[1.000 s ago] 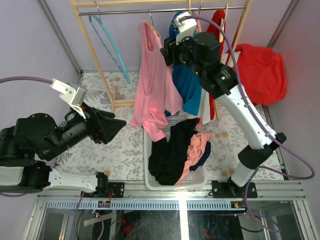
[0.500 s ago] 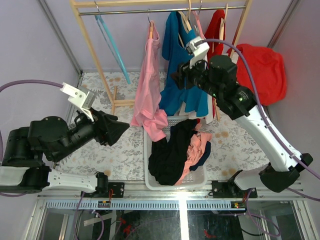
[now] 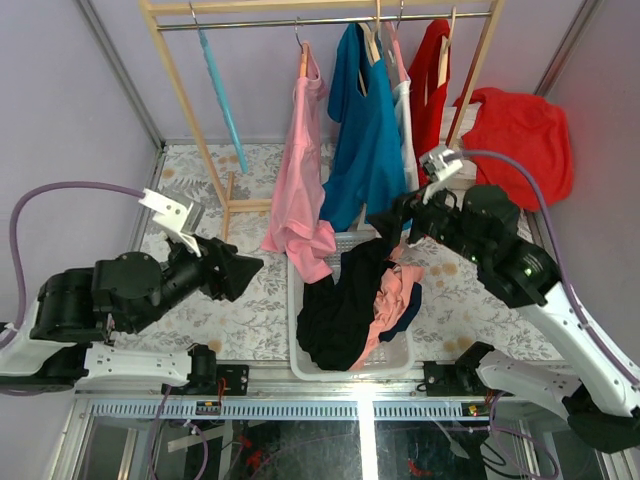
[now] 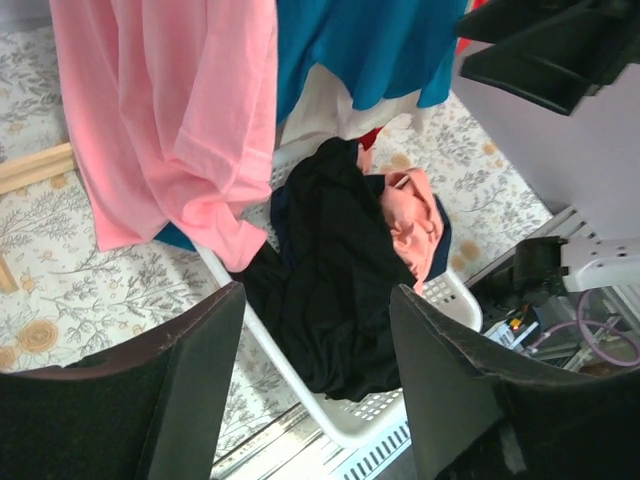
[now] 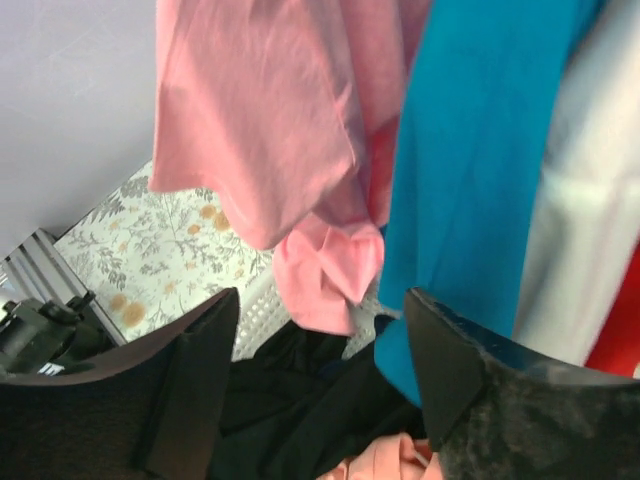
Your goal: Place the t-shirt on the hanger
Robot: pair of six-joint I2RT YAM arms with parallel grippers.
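Observation:
The pink t-shirt (image 3: 298, 165) hangs from the rail on the orange hanger (image 3: 302, 62), its hem bunched over the basket. It fills the upper left of the left wrist view (image 4: 170, 120) and of the right wrist view (image 5: 260, 130). My left gripper (image 3: 245, 268) is open and empty, low and left of the shirt, facing the basket (image 4: 315, 300). My right gripper (image 3: 388, 222) is open and empty, right of the shirt and in front of the blue t-shirt's hem (image 5: 320, 300). Neither gripper touches the shirt.
The blue t-shirt (image 3: 365, 140), a white garment and red garments (image 3: 510, 130) hang to the right on the rail. A teal hanger (image 3: 220, 100) hangs at left. A white basket (image 3: 296, 330) holds black (image 4: 330, 290) and salmon-pink (image 4: 415, 220) clothes. The rack's wooden leg (image 3: 190, 110) stands at left.
My right arm has pulled back from the rail and come down toward the basket. The pink t-shirt hangs by itself. My left gripper has shifted slightly right and lower.

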